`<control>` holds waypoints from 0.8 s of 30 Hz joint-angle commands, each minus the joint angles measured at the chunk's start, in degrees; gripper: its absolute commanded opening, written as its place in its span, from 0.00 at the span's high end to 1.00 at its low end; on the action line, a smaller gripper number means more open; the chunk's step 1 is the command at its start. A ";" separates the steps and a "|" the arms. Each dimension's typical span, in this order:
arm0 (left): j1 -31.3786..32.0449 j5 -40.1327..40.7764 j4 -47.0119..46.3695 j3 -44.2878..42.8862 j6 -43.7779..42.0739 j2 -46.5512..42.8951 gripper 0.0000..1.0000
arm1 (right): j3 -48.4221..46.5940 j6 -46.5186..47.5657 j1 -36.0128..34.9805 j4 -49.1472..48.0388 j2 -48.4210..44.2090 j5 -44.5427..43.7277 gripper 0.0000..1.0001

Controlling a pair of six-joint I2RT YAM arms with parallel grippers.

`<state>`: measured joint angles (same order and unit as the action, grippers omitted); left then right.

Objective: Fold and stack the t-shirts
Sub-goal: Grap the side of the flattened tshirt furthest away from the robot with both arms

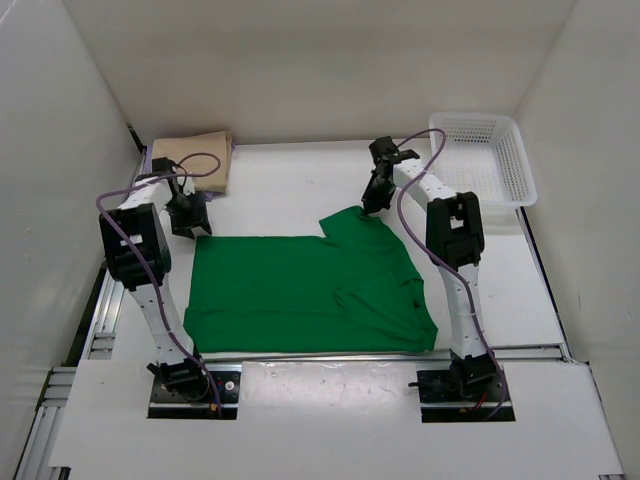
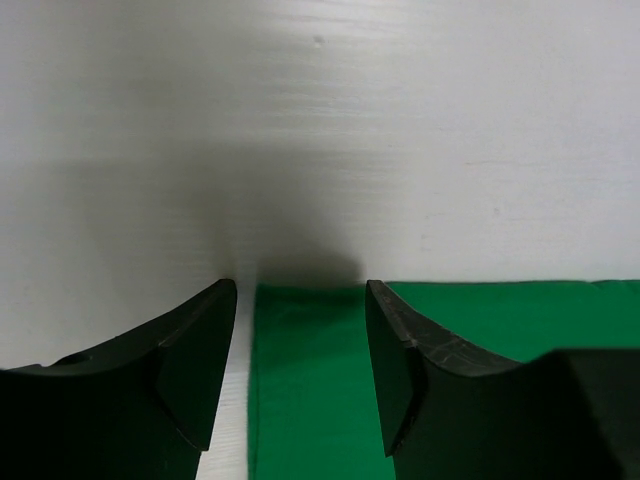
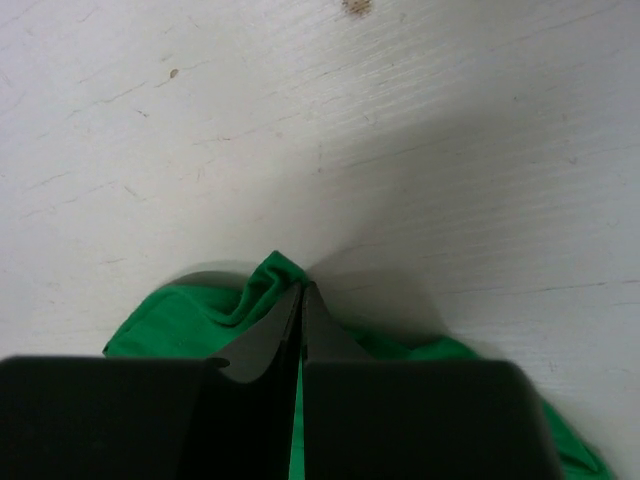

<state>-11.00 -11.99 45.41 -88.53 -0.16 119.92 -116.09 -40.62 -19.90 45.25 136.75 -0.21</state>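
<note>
At far edge, right hand (image 3: 302, 292) pinching green t-shirt (image 1: 300, 290); left hand (image 2: 300, 285) parted

Solid bright green t-shirt (image 1: 310, 290), plain tan t-shirt (image 1: 195, 158), white worktop (image 1: 290, 185) with faint grey scuffs. The mesh basket (image 1: 485, 160) is white, its walls a fine lattice. The left arm (image 1: 140, 250) and right arm (image 1: 455, 235) show white shells, black joints and pale purple cables (image 1: 110, 200). The left end effector (image 1: 192, 225) and right end effector (image 1: 369, 207) are black.
</note>
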 commanded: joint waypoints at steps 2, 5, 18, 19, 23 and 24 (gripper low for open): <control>3.09 0.91 3.28 2.40 0.16 0.58 0.35 | 0.96 1.07 0.13 0.89 -3.42 -1.29 1.00; 3.09 5.83 3.28 2.40 0.16 1.28 0.38 | 1.48 1.07 0.13 0.89 -3.95 -1.90 1.00; 4.14 9.70 3.81 2.84 0.16 0.16 0.89 | 7.36 2.73 0.13 0.89 -11.23 -0.67 1.00; 4.76 10.40 3.81 3.45 0.16 -0.90 0.89 | 8.94 2.74 0.13 0.89 -12.81 -0.67 1.00; 7.66 10.93 2.67 7.49 0.16 -8.45 0.89 | 20.88 3.88 -1.36 -2.18 -26.39 -1.20 1.00; 8.36 11.72 2.67 8.54 0.16 -10.30 0.89 | 26.91 4.40 -2.15 -2.80 -29.14 -1.20 1.00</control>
<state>-5.37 -1.91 46.09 -83.07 0.03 116.03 -95.88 -38.04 -20.36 43.68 117.84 -1.28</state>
